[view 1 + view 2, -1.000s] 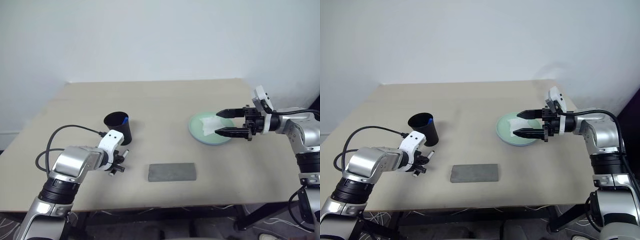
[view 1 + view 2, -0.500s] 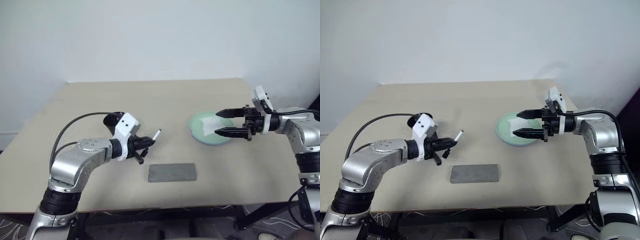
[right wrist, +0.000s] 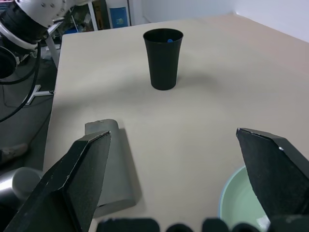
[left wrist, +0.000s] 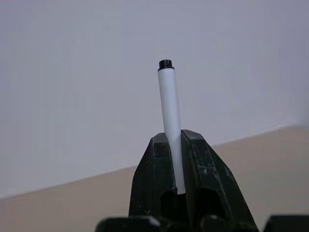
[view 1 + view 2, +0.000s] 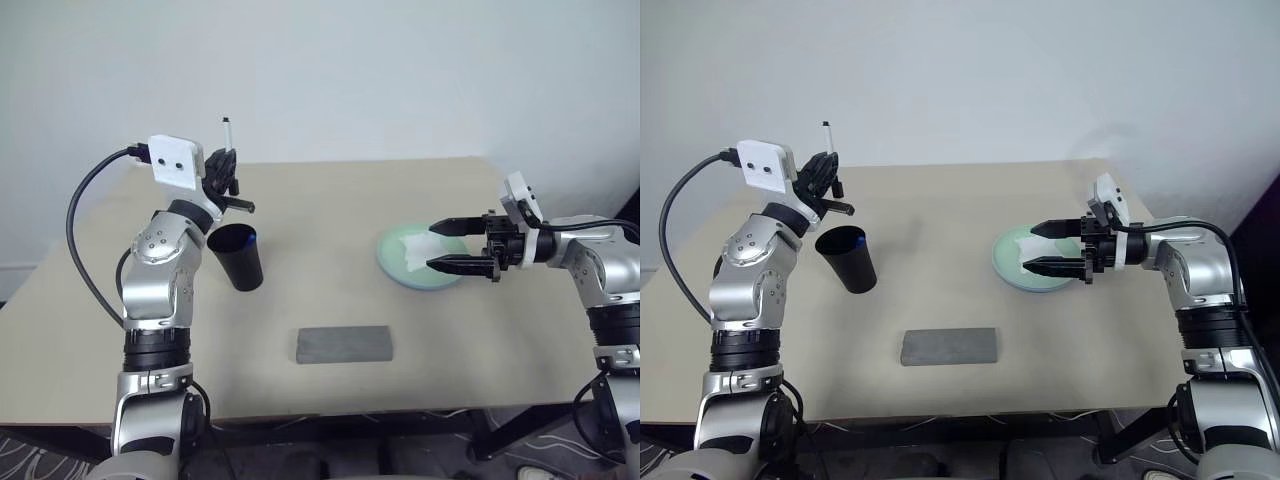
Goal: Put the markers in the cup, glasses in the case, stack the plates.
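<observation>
My left gripper (image 5: 226, 172) is raised behind and above the black cup (image 5: 238, 258), shut on a white marker (image 4: 169, 116) that points upward with its black end on top. Inside the cup (image 3: 163, 58), the blue cap of another marker (image 5: 250, 238) shows at the rim. The grey case (image 5: 344, 344) lies closed near the table's front edge. At the right, a mint green plate (image 5: 396, 262) seems to rest on a light blue one, with a white cloth (image 5: 414, 246) on top. My right gripper (image 5: 432, 248) hangs open just over that plate. The glasses are out of view.
The beige table (image 5: 330, 200) runs back to a white wall. A black cable (image 5: 85, 235) loops out from my left arm. In the right wrist view, clutter and a table leg (image 3: 46, 82) stand beyond the table's far side.
My left arm has swung up from table level beside the cup, carrying the marker from low and slanted to upright above the cup. The right arm has not moved.
</observation>
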